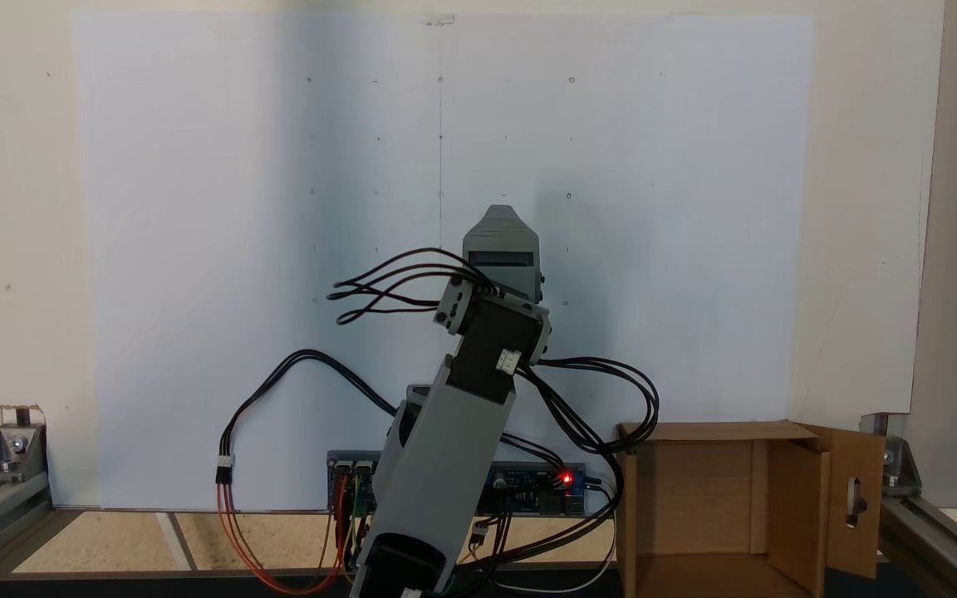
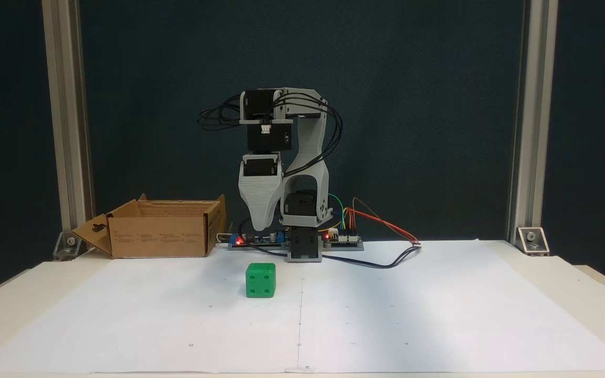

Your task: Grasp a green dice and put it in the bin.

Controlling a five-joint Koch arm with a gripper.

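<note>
The green dice (image 2: 260, 280) rests on the white paper in front of the arm's base, with a four-pip face turned to the camera. My gripper (image 2: 260, 227) hangs tip-down directly above it, a clear gap over the dice; from behind it is a grey wedge (image 1: 501, 226). Its jaws lie one behind the other, so their state is unclear, and nothing shows between them. The bin (image 2: 155, 236) is a brown cardboard box left of the base, with a slotted flap folded out. It stands at the lower right in a fixed view (image 1: 694, 490).
A controller board (image 2: 342, 239) with red lights and looping cables (image 2: 386, 262) lies beside the arm's base. Aluminium frame posts (image 2: 66, 121) stand at the table's back corners. White paper (image 2: 386, 315) covers the tabletop to the right of the dice.
</note>
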